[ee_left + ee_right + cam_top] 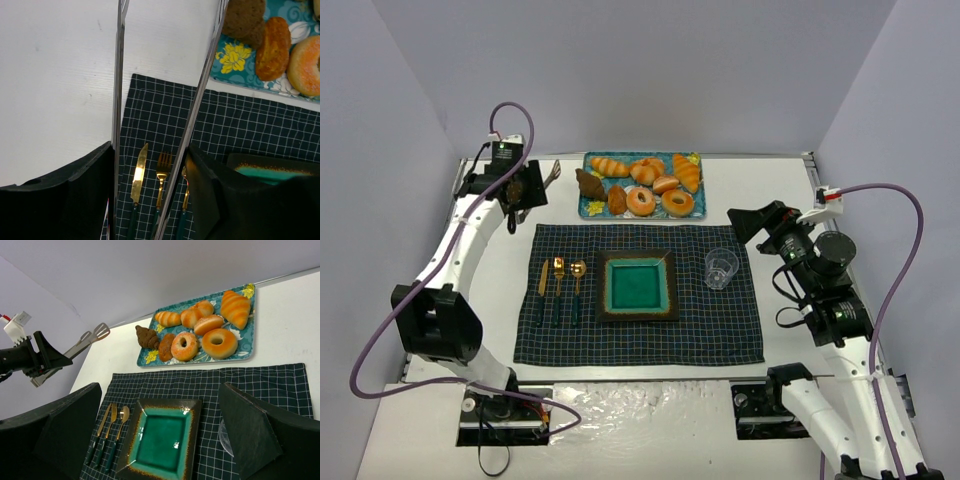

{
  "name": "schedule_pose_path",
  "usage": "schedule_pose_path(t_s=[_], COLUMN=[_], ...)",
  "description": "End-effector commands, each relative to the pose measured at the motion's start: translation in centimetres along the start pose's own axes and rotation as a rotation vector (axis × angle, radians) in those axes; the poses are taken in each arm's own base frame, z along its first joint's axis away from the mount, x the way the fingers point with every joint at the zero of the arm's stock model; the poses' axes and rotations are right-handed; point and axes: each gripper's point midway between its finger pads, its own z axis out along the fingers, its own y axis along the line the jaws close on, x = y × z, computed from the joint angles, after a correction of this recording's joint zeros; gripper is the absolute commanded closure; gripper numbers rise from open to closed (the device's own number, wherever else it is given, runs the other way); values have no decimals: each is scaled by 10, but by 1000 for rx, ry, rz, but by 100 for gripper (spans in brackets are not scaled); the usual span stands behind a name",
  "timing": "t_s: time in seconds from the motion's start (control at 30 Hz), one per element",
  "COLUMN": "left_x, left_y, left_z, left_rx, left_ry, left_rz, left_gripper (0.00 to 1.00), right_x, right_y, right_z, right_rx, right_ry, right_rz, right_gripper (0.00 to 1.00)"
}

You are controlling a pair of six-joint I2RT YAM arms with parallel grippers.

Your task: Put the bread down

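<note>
The bread (588, 184), a dark brown wedge-shaped pastry, lies at the left end of the teal tray (588, 209) among other baked goods. It also shows in the right wrist view (147, 337) and at the top of the left wrist view (243, 17). My left gripper (523, 190) hovers left of the tray, shut on metal tongs (551, 172). The tongs' two arms (118, 80) run between its fingers (75, 195), spread apart, their tips out of frame. My right gripper (748, 218) is open and holds nothing, right of the tray, looking down on the plate (192, 442).
A teal square plate (604, 290) sits mid-placemat (730, 335), with a gold knife, fork and spoon (558, 285) to its left and a clear cup (721, 267) to its right. Croissants, doughnuts and a reddish roll (617, 198) fill the tray.
</note>
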Motion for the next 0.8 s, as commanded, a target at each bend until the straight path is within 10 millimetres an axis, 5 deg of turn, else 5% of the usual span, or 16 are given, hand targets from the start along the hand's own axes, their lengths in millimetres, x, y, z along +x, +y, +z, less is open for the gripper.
schedule_pose_path(t_s=[0.0,0.4,0.77], left_x=[-36,-33,-35], left_y=[-26,-71,-81], left_z=[-24,5,37], left_rx=[75,103,77], left_ry=[-122,-83,-58], left_rz=[7,44,44], left_gripper=[49,49,50], right_x=[-20,-20,-20], right_y=[15,12,10], right_z=[-2,-6,-8], right_rx=[-57,-41,-27], right_ry=[-75,-77,-75], right_rz=[-14,-26,-34], right_gripper=[0,0,0])
